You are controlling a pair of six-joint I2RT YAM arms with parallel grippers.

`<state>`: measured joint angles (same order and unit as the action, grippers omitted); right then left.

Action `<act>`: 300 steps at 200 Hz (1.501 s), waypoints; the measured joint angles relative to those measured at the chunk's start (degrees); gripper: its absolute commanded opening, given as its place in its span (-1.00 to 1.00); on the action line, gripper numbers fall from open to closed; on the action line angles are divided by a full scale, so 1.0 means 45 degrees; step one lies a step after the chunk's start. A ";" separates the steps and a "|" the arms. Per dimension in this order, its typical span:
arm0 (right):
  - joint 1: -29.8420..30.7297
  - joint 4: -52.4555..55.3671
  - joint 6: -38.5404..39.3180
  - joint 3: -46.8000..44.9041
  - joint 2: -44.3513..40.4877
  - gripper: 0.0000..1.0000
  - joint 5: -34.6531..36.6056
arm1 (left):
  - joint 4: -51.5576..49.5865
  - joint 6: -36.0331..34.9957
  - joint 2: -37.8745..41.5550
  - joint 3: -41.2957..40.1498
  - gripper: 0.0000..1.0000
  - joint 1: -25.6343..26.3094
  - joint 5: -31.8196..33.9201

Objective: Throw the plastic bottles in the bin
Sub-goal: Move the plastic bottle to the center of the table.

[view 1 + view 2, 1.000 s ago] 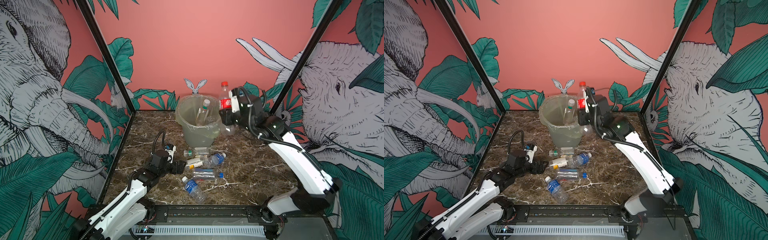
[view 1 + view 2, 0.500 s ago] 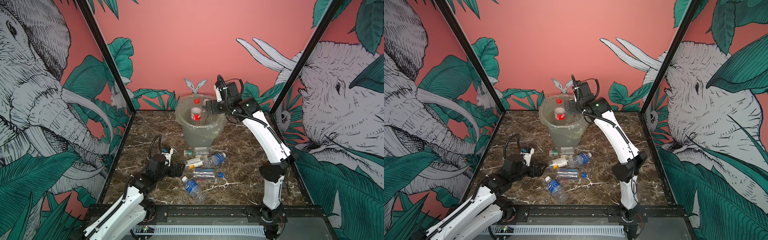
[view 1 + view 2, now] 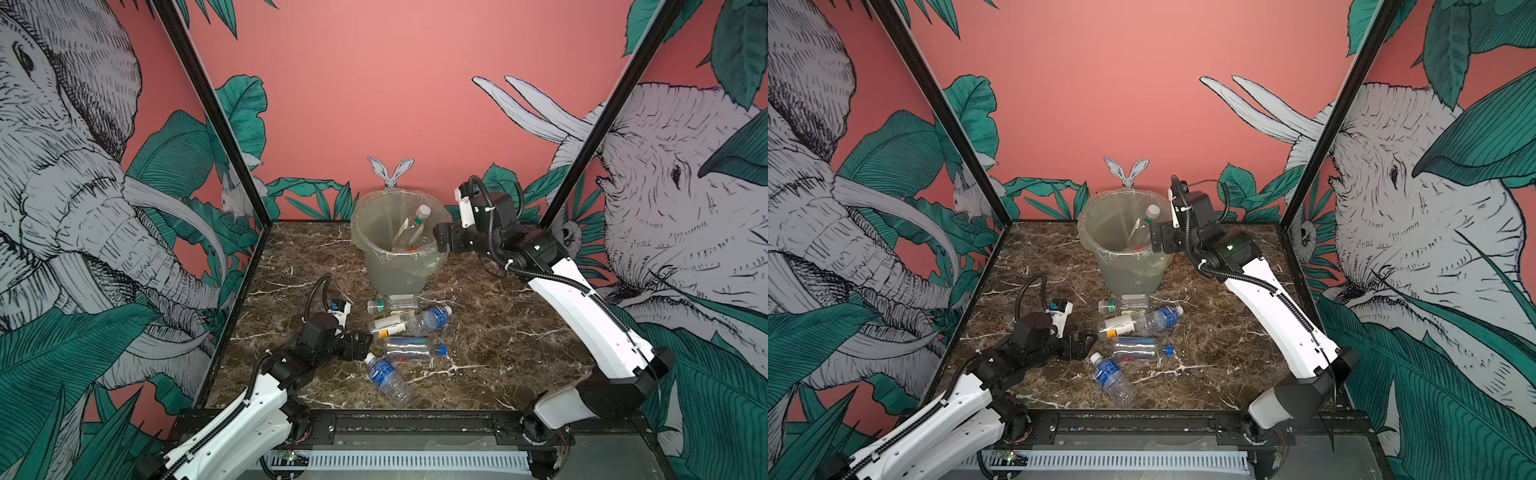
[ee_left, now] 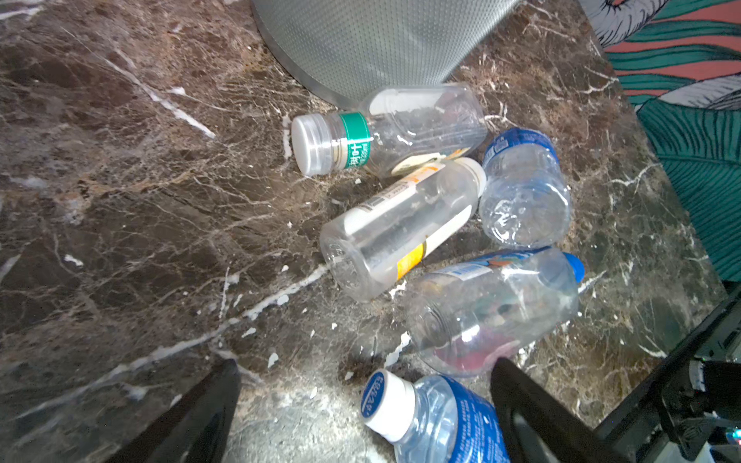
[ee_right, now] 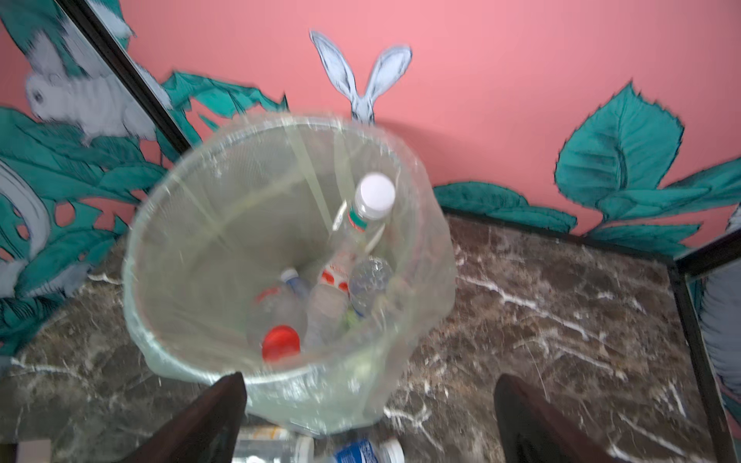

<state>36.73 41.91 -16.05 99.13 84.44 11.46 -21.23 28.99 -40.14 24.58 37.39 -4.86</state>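
Bin (image 3: 397,266) at frame centre in both top views, against back wall on marble table (image 3: 519,332). Inside, several plastic bottles: white-capped bottle (image 5: 367,212) leans on wall, red cap (image 5: 280,342) near bottom.

Right gripper (image 5: 369,421) beside bin rim, right of it in top view, fingers (image 5: 200,425) spread apart, nothing between.

5 bottles lie in cluster below bin: green-label bottle (image 4: 385,132) touching bin base, yellow-label bottle (image 4: 401,228), 3 blue-label ones.

Left gripper (image 4: 361,413) low at left of cluster, jaws wide apart; blue-label bottle (image 4: 433,417) cap below and ahead of them, not clamped.
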 measured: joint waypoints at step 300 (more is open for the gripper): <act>0.0000 -0.1831 -0.0627 -0.9117 -0.5056 0.98 -0.0034 | -0.0563 0.7247 -0.3750 0.0617 0.99 0.4687 -0.0432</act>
<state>36.73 33.67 -18.87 58.11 61.69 11.31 -23.77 61.60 -57.01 27.35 58.48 -6.81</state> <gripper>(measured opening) 0.992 0.993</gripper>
